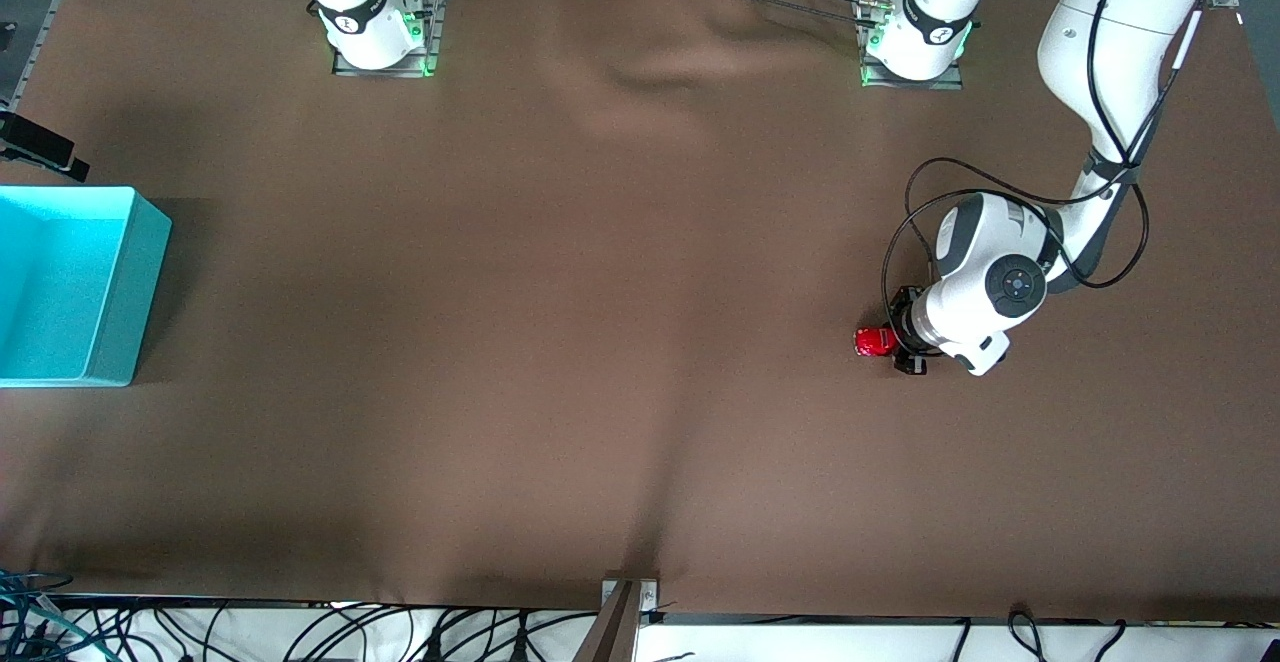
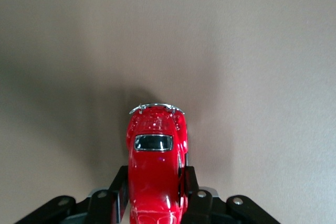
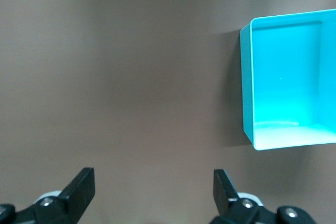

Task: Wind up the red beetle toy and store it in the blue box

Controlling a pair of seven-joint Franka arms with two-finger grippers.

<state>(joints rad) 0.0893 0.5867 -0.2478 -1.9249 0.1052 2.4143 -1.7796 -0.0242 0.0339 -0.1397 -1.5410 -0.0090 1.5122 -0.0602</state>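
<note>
We see the left gripper [image 2: 155, 203] with its fingers [image 2: 116, 192] clamped on the red beetle toy [image 2: 155, 169], low over the brown surface [image 1: 600, 342] toward the left arm's end. The right gripper [image 3: 154, 192] waits up high — fingers [image 3: 79, 187] spread wide, holding nothing. The blue box [image 1: 140, 282] sits at the right arm's end — well apart from the toy.
</note>
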